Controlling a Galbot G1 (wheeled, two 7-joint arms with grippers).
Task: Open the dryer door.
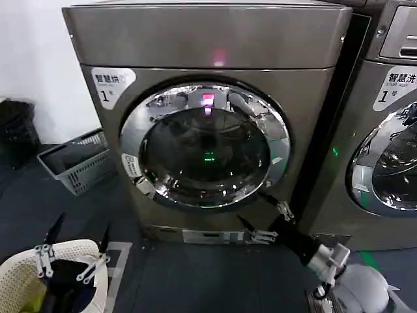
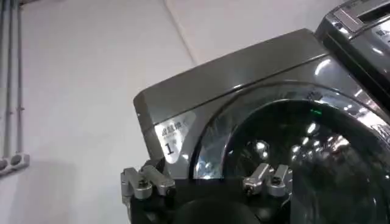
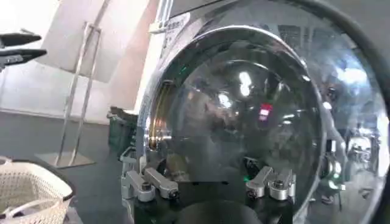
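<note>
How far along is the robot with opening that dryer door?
Nothing looks done: the round chrome-rimmed glass dryer door sits closed, flush with the grey steel dryer. In hand: the right gripper is open, near the door's lower right rim, gripping nothing. The left gripper is open, low over a white basket. Catching and swinging the door remain.

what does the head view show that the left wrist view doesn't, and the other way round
Head view alone: the grey laundry basket on the floor to the robot's left of the dryer, the white woven basket under the left claw, the door of the second machine to the robot's right, and the open right claw near the lower right rim of the dryer door.

Left wrist view alone: the white wall with pipes.

Both: the dryer, its closed door and the "1" label.
</note>
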